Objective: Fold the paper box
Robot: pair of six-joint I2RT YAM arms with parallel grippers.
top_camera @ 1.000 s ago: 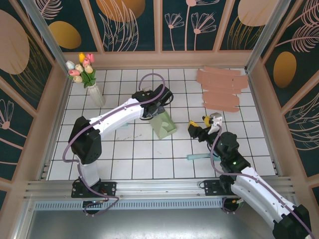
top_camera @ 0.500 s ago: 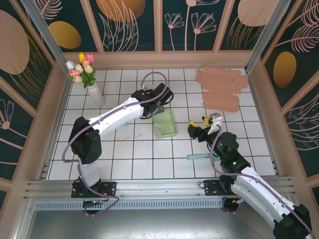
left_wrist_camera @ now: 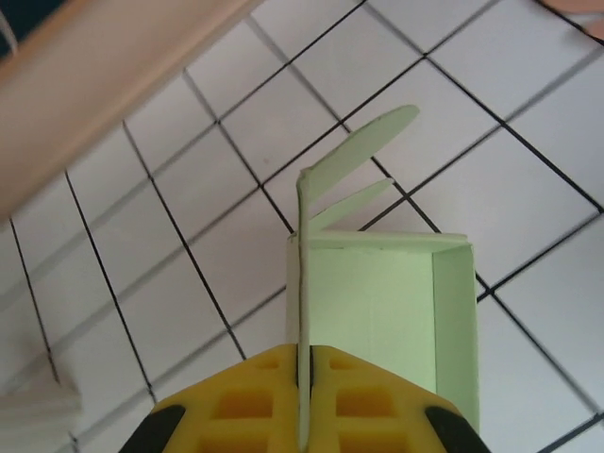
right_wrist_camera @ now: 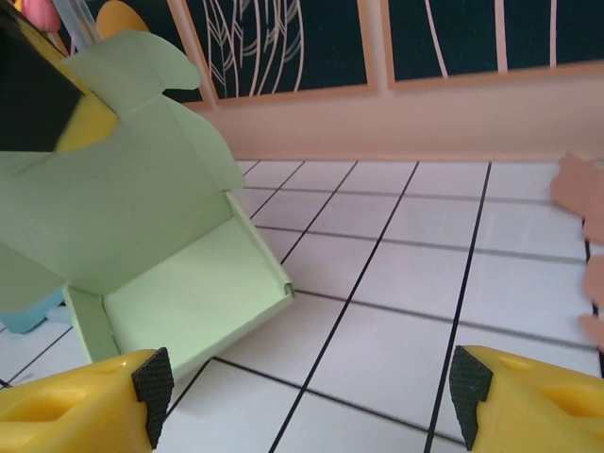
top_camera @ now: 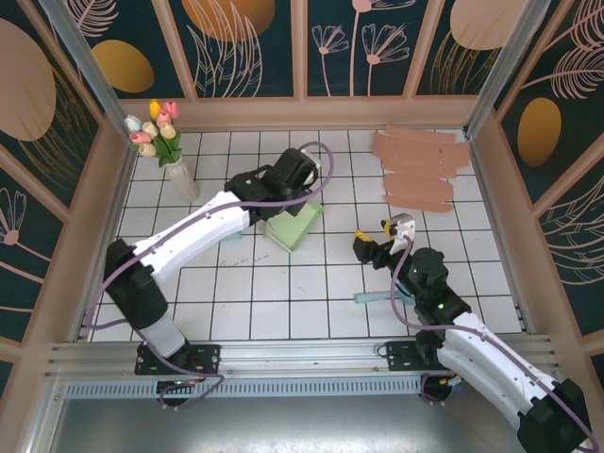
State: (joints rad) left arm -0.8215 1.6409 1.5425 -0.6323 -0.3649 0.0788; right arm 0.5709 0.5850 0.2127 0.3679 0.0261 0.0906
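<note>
1. L fingers [left_wrist_camera: 241, 411] clamped on paper box [top_camera: 291, 227] upright side wall; box sits mid-counter [top_camera: 283, 302], top open, flaps up.
2. R fingers [right_wrist_camera: 71, 411] spread wide, empty, near box, facing its open side.

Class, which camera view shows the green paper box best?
Right wrist: the paper box shows its open inside, walls and raised flap. Left wrist sees one wall edge-on, pinched by the left gripper. Top external shows it small, partly under that arm.
</note>
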